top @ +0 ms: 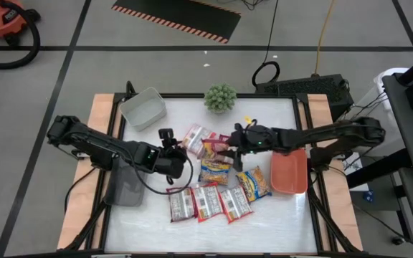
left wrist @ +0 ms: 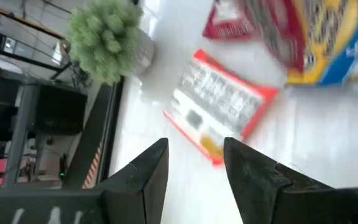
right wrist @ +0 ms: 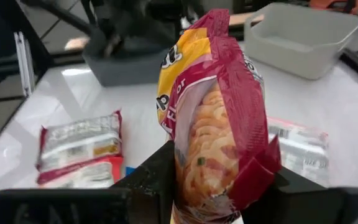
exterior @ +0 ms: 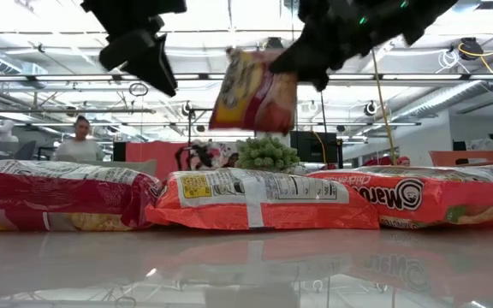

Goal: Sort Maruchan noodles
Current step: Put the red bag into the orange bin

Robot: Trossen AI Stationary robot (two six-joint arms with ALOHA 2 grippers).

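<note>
High view shows a white table [top: 149,222] with both arms reaching toward its middle. Right gripper [top: 229,148] is clamped on a red-and-yellow noodle packet [top: 215,149], held off the table surface; the right wrist view confirms this, with the packet [right wrist: 219,118] standing on edge between the two dark fingers [right wrist: 157,174], noodles visible through its clear window. Low view shows the same packet [exterior: 253,88] hanging in the air above the packets lying on the table. Left gripper [top: 174,147] sits just beside the held packet, toward the left arm's side, and holds nothing; the left wrist view shows its fingers [left wrist: 148,177] apart with bare table between them, above a red-and-white packet [left wrist: 219,106] lying flat. Remaining packets lie near the table centre: a red-and-white one [top: 194,135] just beside the held packet, a yellow-and-blue one [top: 214,172] below it in the picture, a second yellow one [top: 254,182] next to the orange bin [top: 289,174], and a row of three red-and-white packets [top: 208,203] side by side toward the near edge. A pale grey bin [top: 143,107] stands at the far left corner, a darker grey bin [top: 125,185] under the left arm, and a green potted plant [top: 220,97] at the far edge. A person [exterior: 80,141] is seen in the room behind, in the low view.
</note>
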